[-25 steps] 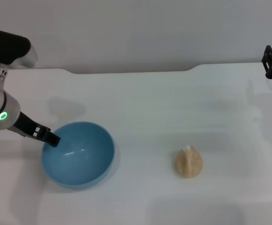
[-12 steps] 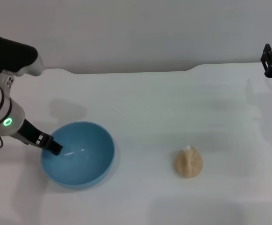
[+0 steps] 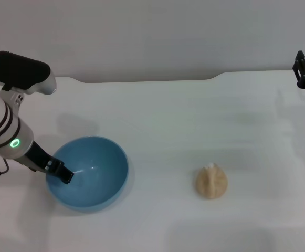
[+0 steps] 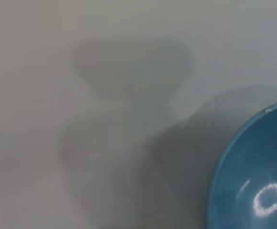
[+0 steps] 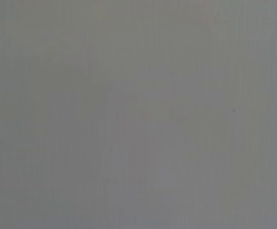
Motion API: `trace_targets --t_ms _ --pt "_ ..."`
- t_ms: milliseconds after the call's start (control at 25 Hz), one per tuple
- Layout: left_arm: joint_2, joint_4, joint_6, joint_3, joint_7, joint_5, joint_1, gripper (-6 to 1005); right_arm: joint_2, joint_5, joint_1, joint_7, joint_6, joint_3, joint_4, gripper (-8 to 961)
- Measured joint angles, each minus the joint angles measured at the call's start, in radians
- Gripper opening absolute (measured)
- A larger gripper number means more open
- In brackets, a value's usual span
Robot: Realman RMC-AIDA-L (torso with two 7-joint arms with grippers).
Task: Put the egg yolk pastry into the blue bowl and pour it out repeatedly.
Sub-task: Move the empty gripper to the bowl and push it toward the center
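1. Fingers, left gripper: you have them at the near-left rim of the blue bowl, dark tip reaching just inside; they are open, not clamping the rim.
2. Blue bowl: upright on the surface, empty, presumably steadied for loading.
3. Egg yolk pastry: well apart from those fingers, to the right of the bowl, resting free on the surface.
4. Right gripper: parked at the far edge; finger state unreadable.

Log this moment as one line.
left gripper: at blue bowl rim | egg yolk pastry: on table, outside bowl | right gripper: parked
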Motion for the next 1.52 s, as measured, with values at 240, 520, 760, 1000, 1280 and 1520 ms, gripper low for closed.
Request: trace_targets --t_ms 240,520,760,1000,1280,1520 --pt "0.000 -0.006 -0.006 -0.007 0.021 -0.022 -0.003 774 0.001 0.000 -0.005 0.000 0.000 0.000 -0.001 504" --pt "0.000 -0.011 -0.008 0.000 0.029 -0.038 -0.010 634 0.001 -0.005 -0.006 0.000 0.000 -0.001 -0.001 503" --pt "-0.001 -0.011 -0.011 0.000 0.035 -0.038 -0.017 383 0.001 -0.007 -0.007 0.000 0.000 -0.006 -0.001 503" --pt "-0.002 -0.011 -0.015 0.001 0.035 -0.038 -0.023 142 0.001 -0.008 -0.007 0.000 0.000 -0.007 -0.003 505" --pt "0.000 -0.011 -0.018 -0.009 0.036 -0.038 -0.024 62 -0.002 -0.009 -0.015 0.030 -0.004 -0.004 -0.068 504" --pt "0.003 -0.008 -0.025 -0.031 0.036 -0.038 -0.047 28 -0.033 -0.074 -0.020 0.147 0.116 0.019 -0.233 505"
